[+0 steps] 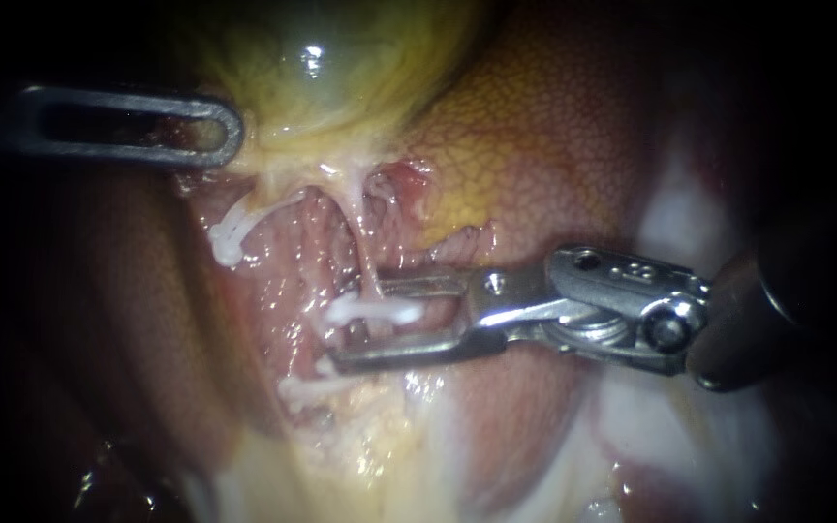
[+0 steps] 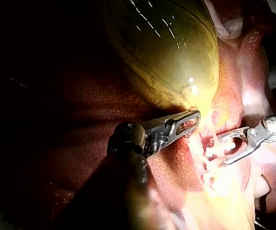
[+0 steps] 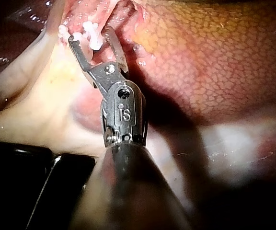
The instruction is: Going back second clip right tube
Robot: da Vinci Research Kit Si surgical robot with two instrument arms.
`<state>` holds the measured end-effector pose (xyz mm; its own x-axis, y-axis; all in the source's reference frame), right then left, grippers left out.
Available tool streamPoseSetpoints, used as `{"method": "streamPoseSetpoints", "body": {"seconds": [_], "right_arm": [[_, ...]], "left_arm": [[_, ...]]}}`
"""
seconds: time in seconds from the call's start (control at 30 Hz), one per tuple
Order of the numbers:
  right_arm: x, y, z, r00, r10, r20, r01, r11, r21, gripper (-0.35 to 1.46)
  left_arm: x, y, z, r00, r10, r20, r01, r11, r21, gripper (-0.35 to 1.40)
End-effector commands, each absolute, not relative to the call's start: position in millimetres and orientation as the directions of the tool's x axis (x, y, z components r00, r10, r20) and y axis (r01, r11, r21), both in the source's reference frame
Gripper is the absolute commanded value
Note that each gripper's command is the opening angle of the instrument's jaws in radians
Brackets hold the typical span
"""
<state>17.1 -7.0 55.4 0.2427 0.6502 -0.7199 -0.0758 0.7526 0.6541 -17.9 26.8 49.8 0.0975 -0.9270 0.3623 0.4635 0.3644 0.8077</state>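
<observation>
My right tool (image 1: 360, 323) is released, jaws apart around a white clip (image 1: 380, 312) on the right tube (image 1: 365, 242). The liver (image 1: 554, 126) lies open above the upper jaw. My left tool (image 1: 230, 131) rests at the gallbladder (image 1: 341, 58) edge — I cannot tell its grip.

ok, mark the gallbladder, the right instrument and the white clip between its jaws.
gallbladder (image 1: 341, 87), endoscope view, middle of its wall.
right instrument (image 1: 358, 323), endoscope view, midway between its open jaw tips.
clip (image 1: 389, 312), endoscope view, middle of white bar.
</observation>
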Motion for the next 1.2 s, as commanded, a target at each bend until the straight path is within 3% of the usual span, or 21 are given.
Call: {"method": "streamPoseSetpoints", "body": {"seconds": [0.03, 0.43, 0.63, 0.8, 1.2], "right_arm": [[16.6, -6.9, 55.2, 0.246, 0.626, -0.740, -0.071, 0.773, 0.630, 0.48], [9.9, -5.1, 50.6, 0.273, 0.450, -0.850, -0.008, 0.885, 0.466, 0.48], [7.8, -4.0, 49.0, 0.376, 0.372, -0.849, 0.004, 0.915, 0.403, 0.46], [6.8, -3.6, 48.8, 0.395, 0.355, -0.847, -0.011, 0.924, 0.382, 0.46], [6.7, -3.7, 48.8, 0.459, 0.310, -0.833, 0.036, 0.930, 0.366, 0.46]], "left_arm": [[-17.9, 26.8, 49.8, 0.098, -0.927, 0.362, 0.463, 0.364, 0.808, -0.35], [-17.8, 26.8, 49.8, 0.098, -0.927, 0.362, 0.463, 0.365, 0.808, -0.35], [-17.9, 26.8, 49.8, 0.098, -0.927, 0.362, 0.463, 0.365, 0.808, -0.35], [-18.1, 26.8, 50.1, 0.097, -0.927, 0.363, 0.464, 0.365, 0.807, -0.35], [-21.0, 26.8, 53.3, 0.096, -0.921, 0.378, 0.464, 0.378, 0.801, -0.35]]}}
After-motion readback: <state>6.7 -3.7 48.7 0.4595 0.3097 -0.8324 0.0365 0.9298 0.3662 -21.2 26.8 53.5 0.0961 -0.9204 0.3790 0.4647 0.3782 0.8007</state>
